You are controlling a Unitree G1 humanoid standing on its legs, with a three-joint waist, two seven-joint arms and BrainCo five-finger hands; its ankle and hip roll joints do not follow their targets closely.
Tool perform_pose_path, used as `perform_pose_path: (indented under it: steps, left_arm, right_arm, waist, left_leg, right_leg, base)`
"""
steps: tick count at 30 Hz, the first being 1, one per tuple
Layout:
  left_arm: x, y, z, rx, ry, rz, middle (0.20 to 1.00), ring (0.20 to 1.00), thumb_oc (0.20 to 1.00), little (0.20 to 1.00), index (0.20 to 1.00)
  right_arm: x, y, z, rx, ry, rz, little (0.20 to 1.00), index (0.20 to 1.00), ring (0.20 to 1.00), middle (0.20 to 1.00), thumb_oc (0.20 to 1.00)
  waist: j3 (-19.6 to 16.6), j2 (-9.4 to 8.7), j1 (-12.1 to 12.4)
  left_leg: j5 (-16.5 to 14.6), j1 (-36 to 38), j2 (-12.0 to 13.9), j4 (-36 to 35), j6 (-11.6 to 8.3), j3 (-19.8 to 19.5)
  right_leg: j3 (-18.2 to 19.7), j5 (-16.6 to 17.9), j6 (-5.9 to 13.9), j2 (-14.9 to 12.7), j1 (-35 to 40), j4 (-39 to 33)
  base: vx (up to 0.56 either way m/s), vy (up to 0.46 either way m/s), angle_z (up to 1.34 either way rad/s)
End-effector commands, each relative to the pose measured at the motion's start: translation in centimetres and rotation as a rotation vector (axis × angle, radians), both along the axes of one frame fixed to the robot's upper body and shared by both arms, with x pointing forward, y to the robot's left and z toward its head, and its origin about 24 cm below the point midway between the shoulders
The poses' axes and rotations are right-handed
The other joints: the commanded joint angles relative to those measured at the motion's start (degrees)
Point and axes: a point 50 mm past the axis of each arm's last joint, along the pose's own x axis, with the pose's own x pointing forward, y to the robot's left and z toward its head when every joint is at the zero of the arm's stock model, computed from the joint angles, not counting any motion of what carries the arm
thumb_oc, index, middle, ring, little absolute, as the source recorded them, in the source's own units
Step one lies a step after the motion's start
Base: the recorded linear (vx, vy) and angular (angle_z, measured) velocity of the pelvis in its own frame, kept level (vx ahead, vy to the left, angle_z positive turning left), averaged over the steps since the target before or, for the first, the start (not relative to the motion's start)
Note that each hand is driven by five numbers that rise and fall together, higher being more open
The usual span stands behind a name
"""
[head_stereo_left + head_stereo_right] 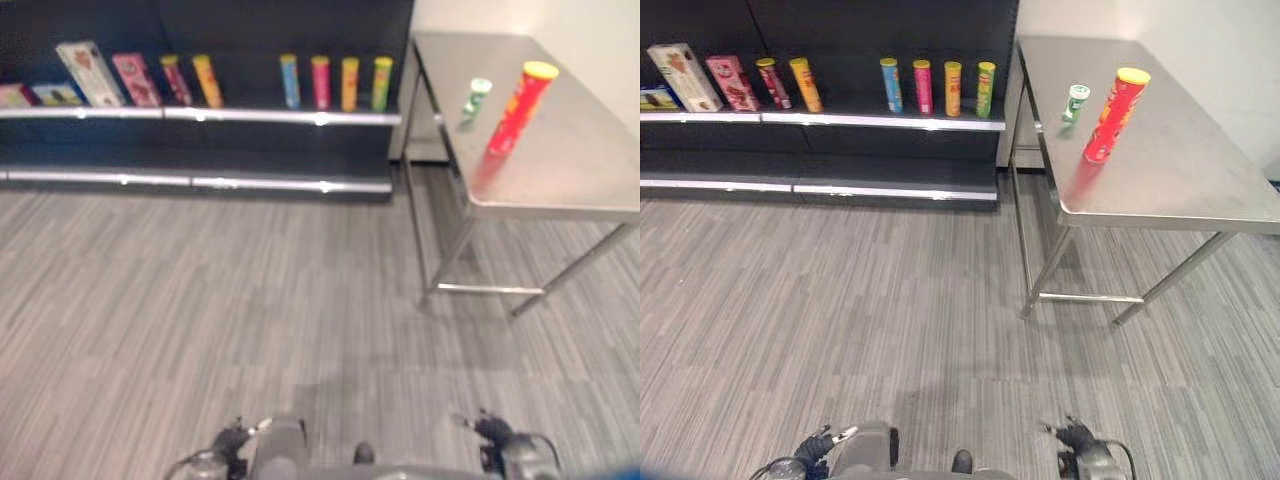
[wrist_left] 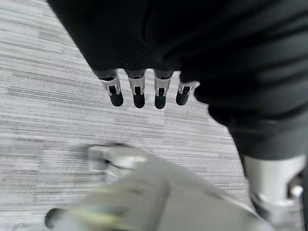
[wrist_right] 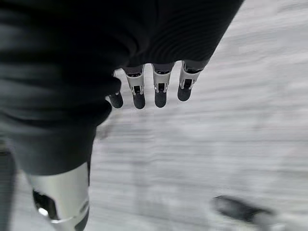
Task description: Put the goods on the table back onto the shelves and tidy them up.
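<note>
Two goods wait on the table, far right, well away from the robot: a small green can and, just beside it, a tall red tube w/ yellow lid, both upright. On the shelf at left: boxes, then two leaning tubes, then four upright tubes w/ free space either side. Handling, my guess — tube is light stiff cardboard, smooth so a bit slippery, top-heavy and easy to tip; grip round the mid-body, not the lid. Can is short, rigid, light; wrap it from the side. Eye views give table, shelf and goods but little of the hands. Wrist views give what they lack: left hand and right hand hang over bare floor, fingers straight, relaxed, holding nothing.
</note>
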Motion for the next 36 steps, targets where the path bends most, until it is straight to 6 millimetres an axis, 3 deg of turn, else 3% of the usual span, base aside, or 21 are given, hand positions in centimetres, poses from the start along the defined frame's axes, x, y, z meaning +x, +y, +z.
perform_pose_path:
  steps: [1,5,6,8,12,13,14,15,17,19,20,21,23,26,32,34,36]
  left_arm:
    - [1.6,0.6,0.6,0.022,-0.063,0.011,1.0,1.0,1.0,1.0,1.0]
    - [1.1,0.7,0.4,0.022,-0.047,0.016,1.0,1.0,1.0,1.0,1.0]
    - [0.1,1.0,0.2,0.026,-0.014,0.029,1.0,1.0,1.0,1.0,1.0]
    - [-0.6,1.3,0.1,0.034,0.011,0.026,1.0,1.0,1.0,1.0,1.0]
    - [-1.2,2.0,0.2,0.06,0.046,-0.009,1.0,1.0,1.0,1.0,1.0]
    - [-0.9,2.3,0.3,0.068,0.041,-0.023,1.0,1.0,1.0,1.0,1.0]
    - [-0.9,2.3,0.3,0.068,0.041,-0.023,1.0,1.0,1.0,1.0,1.0]
    - [-0.4,2.5,0.5,0.076,0.03,-0.034,1.0,1.0,1.0,1.0,1.0]
    - [-0.1,2.9,0.6,0.094,0.027,-0.054,1.0,1.0,1.0,1.0,1.0]
    - [0.1,2.8,0.7,0.091,0.023,-0.06,1.0,1.0,1.0,1.0,1.0]
    - [0.7,2.6,0.8,0.091,0.002,-0.07,1.0,1.0,1.0,1.0,1.0]
    - [0.9,2.5,0.8,0.091,0.0,-0.085,1.0,1.0,1.0,1.0,1.0]
    - [1.4,2.3,0.8,0.092,-0.01,-0.102,1.0,1.0,1.0,1.0,1.0]
    - [1.4,1.7,0.7,0.081,-0.015,-0.126,1.0,1.0,1.0,1.0,1.0]
    - [1.2,1.1,0.5,0.067,-0.005,-0.126,1.0,1.0,1.0,1.0,1.0]
    - [1.5,1.0,0.5,0.063,-0.012,-0.124,1.0,1.0,1.0,1.0,1.0]
    - [2.0,0.7,0.6,0.052,-0.033,-0.123,1.0,1.0,1.0,1.0,1.0]
  right_arm:
    - [-2.4,-1.0,-0.4,-0.019,0.046,-0.035,1.0,1.0,1.0,1.0,1.0]
    - [-3.0,-0.8,-0.7,-0.022,0.072,-0.017,1.0,1.0,1.0,1.0,1.0]
    - [-3.5,-0.7,-0.9,-0.023,0.099,-0.002,1.0,1.0,1.0,1.0,1.0]
    - [-3.9,-0.5,-1.1,-0.011,0.109,-0.01,1.0,1.0,1.0,1.0,1.0]
    - [-4.7,-0.4,-1.3,0.001,0.133,-0.015,1.0,1.0,1.0,1.0,1.0]
    - [-4.6,-0.6,-1.2,0.0,0.13,-0.032,1.0,1.0,1.0,1.0,1.0]
    - [-4.6,-0.6,-1.2,-0.001,0.13,-0.032,1.0,1.0,1.0,1.0,1.0]
    - [-4.5,-0.8,-1.2,-0.003,0.127,-0.052,1.0,1.0,1.0,1.0,1.0]
    - [-5.0,-0.8,-1.3,0.001,0.134,-0.074,1.0,1.0,1.0,1.0,1.0]
    - [-5.1,-0.7,-1.3,0.001,0.136,-0.077,1.0,1.0,1.0,1.0,1.0]
    - [-5.4,-1.0,-1.3,-0.007,0.147,-0.09,1.0,1.0,1.0,1.0,1.0]
    - [-5.7,-1.2,-1.4,-0.012,0.159,-0.094,1.0,1.0,1.0,1.0,1.0]
    - [-6.4,-1.6,-1.4,-0.024,0.189,-0.103,1.0,1.0,1.0,1.0,1.0]
    - [-6.9,-1.8,-1.5,-0.033,0.206,-0.094,1.0,1.0,1.0,1.0,1.0]
    - [-6.5,-1.9,-1.3,-0.035,0.185,-0.086,1.0,1.0,1.0,1.0,1.0]
    - [-6.0,-1.9,-1.1,-0.036,0.163,-0.08,1.0,1.0,1.0,1.0,1.0]
    - [-5.5,-2.0,-1.0,-0.035,0.143,-0.068,1.0,1.0,1.0,1.0,1.0]
  waist:
    - [1.21,0.62,1.47]
    - [1.1,0.68,2.54]
    - [0.64,0.62,3.44]
    - [-0.68,0.51,3.66]
    - [-2.24,-0.68,2.86]
    - [-1.73,-0.77,2.07]
    - [-1.84,-0.67,2.14]
    - [-1.09,0.65,1.15]
    - [-0.79,1.96,0.26]
    - [-0.62,2.16,-0.29]
    - [-0.17,2.47,-1.26]
    - [-0.02,2.52,-1.82]
    - [1.09,1.4,-3.76]
    - [1.26,0.47,-4.41]
    - [-0.45,0.1,-4.08]
    - [-0.62,-0.08,-4.29]
    - [0.21,-0.43,-4.35]
  left_leg:
    - [5.88,8.93,-2.49,-15.5,1.3,-1.42]
    - [7.35,7.19,-3.36,-19.14,0.29,-3.51]
    - [9.1,6.05,-2.75,-18.68,-0.07,-3.52]
    - [9.74,7.77,-2.55,-19.48,0.92,-2.08]
    - [7.18,11.82,-4.48,-19.15,3.7,-0.44]
    - [6.15,13.29,-5.2,-19.25,4.76,-0.21]
    - [6.18,13.15,-5.07,-19.25,4.74,-0.18]
    - [4.37,16.26,-5.07,-19.82,6.04,0.32]
    - [2.11,19.49,-4.8,-20.49,6.8,1.28]
    - [1.33,20.55,-4.97,-20.49,6.96,1.18]
    - [-0.2,22.07,-5.13,-20.49,6.54,0.9]
    - [-0.72,22.56,-5.23,-20.49,6.35,0.8]
    - [-3.21,25.92,-6.43,-20.49,5.49,-0.74]
    - [-5.5,28.92,-7.36,-20.49,5.44,-1.49]
    - [-7.66,30.54,-6.37,-19.97,4.48,-1.63]
    - [-9.36,29.39,-5.48,-15.76,3.44,-1.21]
    - [-9.0,24.79,-4.77,-2.28,1.02,0.05]
  right_leg:
    - [3.13,0.38,6.27,-0.12,-0.22,0.48]
    - [5.33,-1.24,6.03,0.4,2.17,0.56]
    - [7.69,-3.04,6.29,-0.21,4.77,1.54]
    - [8.16,-3.04,7.27,-1.39,5.22,3.38]
    - [8.47,4.05,11.24,-4.96,-0.28,17.91]
    - [8.67,8.27,12.49,-5.73,-3.39,24.07]
    - [8.73,8.39,12.46,-5.61,-3.54,24.01]
    - [6.66,11.96,12.66,-6.62,-7.87,33.25]
    - [1.69,12.71,12.18,-9.91,-11.47,39.1]
    - [-0.35,11.19,11.7,-11.39,-12.61,38.91]
    - [-3.73,7.23,10.53,-11.95,-14.02,32.22]
    - [-4.48,5.92,10.18,-11.29,-15.41,27.93]
    - [-4.98,8.59,11.7,-8.75,-17.58,9.86]
    - [-5.16,12.1,12.62,-8.1,-17.9,4.89]
    - [-5.18,11.5,11.5,-7.27,-15.2,3.48]
    - [-5.4,10.21,10.64,-7.02,-14.32,3.93]
    - [-5.25,8.19,8.75,-6.4,-12.14,4.22]
  base:
    - [0.31,0.097,-0.27]
    - [0.36,0.14,-0.58]
    - [0.51,0.279,-0.74]
    - [0.5,0.307,-0.63]
    - [0.3,0.238,-0.42]
    - [0.14,0.159,-0.13]
    - [0.17,0.256,-0.05]
    - [0.15,0.239,0.0]
    - [0.24,0.29,-0.08]
    - [0.2,0.125,0.0]
    - [0.25,0.058,0.12]
    - [0.39,0.032,0.19]
    - [0.38,-0.051,0.01]
    - [0.34,-0.046,0.17]
    - [0.21,-0.062,0.17]
    - [0.13,-0.078,0.13]
    - [0.09,-0.053,0.14]
